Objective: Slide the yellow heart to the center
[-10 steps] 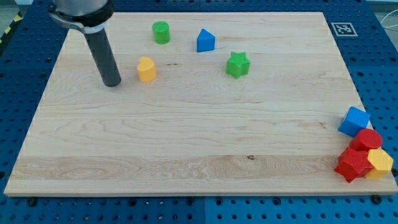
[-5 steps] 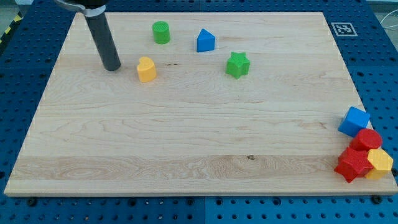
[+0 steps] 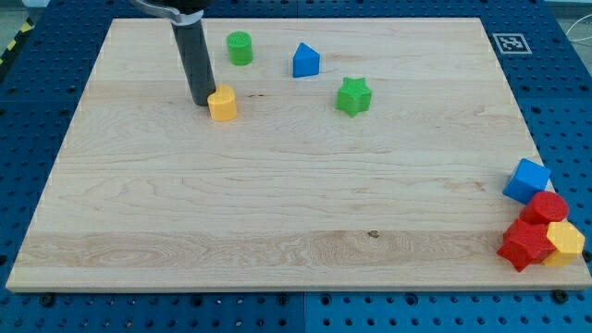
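The push looked barely begun: my tip [image 3: 201,100], a bare rod tool holding nothing, touched the yellow heart [image 3: 222,104] on its upper-left side, far from the table [image 3: 277,213] center.

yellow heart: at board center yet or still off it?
Off center. The yellow heart sits toward the view's upper left of the board, with my tip right against its left side.
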Tool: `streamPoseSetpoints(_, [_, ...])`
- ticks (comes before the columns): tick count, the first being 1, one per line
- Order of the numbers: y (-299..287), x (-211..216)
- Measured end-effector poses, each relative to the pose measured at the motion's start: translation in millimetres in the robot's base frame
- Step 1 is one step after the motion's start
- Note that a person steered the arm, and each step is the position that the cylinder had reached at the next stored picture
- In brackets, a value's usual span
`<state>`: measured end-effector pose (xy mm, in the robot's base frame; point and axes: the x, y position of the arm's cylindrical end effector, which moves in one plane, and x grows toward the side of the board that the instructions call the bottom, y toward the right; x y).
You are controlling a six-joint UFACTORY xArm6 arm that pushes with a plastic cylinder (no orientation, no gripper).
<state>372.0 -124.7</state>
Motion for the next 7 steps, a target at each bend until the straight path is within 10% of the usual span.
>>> streamPoseSetpoints(7, [99, 42])
